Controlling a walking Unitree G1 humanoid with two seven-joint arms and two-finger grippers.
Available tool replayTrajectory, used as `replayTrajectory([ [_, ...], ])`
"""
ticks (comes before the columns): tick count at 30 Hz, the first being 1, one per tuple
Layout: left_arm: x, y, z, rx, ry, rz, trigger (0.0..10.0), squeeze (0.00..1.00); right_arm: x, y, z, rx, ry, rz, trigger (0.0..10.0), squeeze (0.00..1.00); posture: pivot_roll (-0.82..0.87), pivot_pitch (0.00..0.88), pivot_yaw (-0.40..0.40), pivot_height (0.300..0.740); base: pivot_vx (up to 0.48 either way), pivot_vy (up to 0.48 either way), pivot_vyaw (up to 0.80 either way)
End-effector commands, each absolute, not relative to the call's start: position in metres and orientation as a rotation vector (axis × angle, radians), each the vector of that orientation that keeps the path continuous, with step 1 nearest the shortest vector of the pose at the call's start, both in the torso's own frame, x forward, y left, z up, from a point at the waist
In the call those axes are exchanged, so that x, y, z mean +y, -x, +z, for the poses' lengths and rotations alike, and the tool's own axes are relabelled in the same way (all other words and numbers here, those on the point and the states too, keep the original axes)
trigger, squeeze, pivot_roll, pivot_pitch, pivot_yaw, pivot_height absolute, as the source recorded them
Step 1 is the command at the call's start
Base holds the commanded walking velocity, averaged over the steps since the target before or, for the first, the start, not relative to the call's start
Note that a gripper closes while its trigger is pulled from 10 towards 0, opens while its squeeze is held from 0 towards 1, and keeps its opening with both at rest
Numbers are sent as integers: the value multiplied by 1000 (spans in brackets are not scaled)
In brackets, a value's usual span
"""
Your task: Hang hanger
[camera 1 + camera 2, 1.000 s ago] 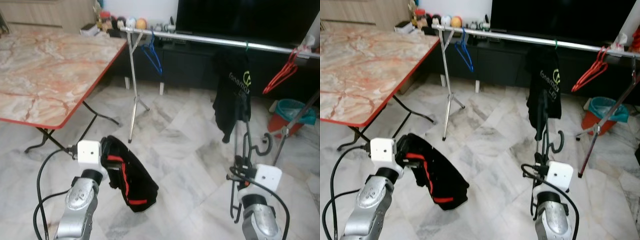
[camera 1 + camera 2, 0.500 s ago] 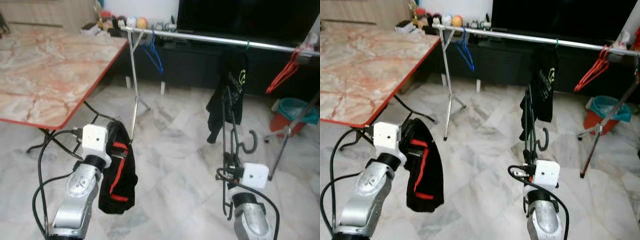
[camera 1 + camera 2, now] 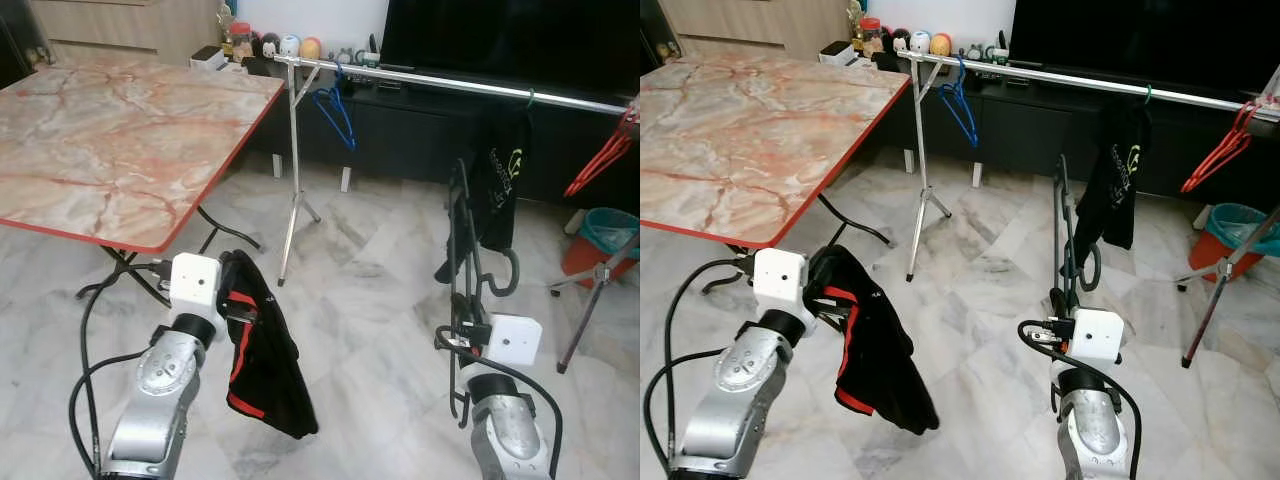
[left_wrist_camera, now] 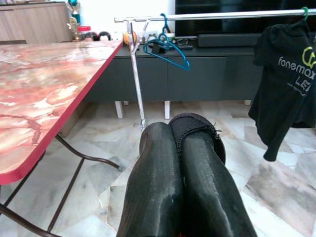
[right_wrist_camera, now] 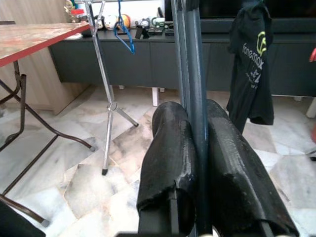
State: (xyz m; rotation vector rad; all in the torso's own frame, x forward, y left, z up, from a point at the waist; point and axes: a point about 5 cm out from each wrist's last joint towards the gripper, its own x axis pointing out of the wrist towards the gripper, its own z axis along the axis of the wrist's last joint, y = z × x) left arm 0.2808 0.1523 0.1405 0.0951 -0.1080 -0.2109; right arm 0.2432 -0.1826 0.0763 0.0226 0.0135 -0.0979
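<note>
Here the right gripper (image 5: 197,148) pinches a dark hanger (image 3: 462,260) upright between its closed fingers, hook well short of the rail (image 3: 450,82) ahead, while the left gripper (image 4: 182,163), fingers pressed together on black-and-red shorts (image 3: 262,360), lets them dangle clear of the floor.

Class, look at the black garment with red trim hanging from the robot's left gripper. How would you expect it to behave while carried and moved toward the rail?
The black garment droops in folds below the left gripper, so it is probably floppy and shapeless. Hanging freely beside the arm, it would likely swing when moved. It seems light, judging by the thin cloth.
</note>
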Motion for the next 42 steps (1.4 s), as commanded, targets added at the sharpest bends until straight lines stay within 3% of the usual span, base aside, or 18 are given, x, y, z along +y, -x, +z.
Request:
replayTrajectory([
  [1,150,-283,148,-137,-115,-225,10000,0,-186,-245,79,7,-16,-114,10000,0,100,0,-3,740,0,307,0],
  [16,137,-282,143,-134,-65,-219,10000,0,-203,-259,95,-42,8,-104,10000,0,79,0,-34,740,0,305,0],
  [24,151,-285,153,-173,-76,-152,10000,0,-188,-277,91,-24,-9,-41,10000,0,166,0,-92,740,0,309,0],
  [42,146,-296,158,-185,-70,-187,10000,0,-189,-277,90,-40,-28,-89,10000,0,135,0,-55,740,0,325,0],
])
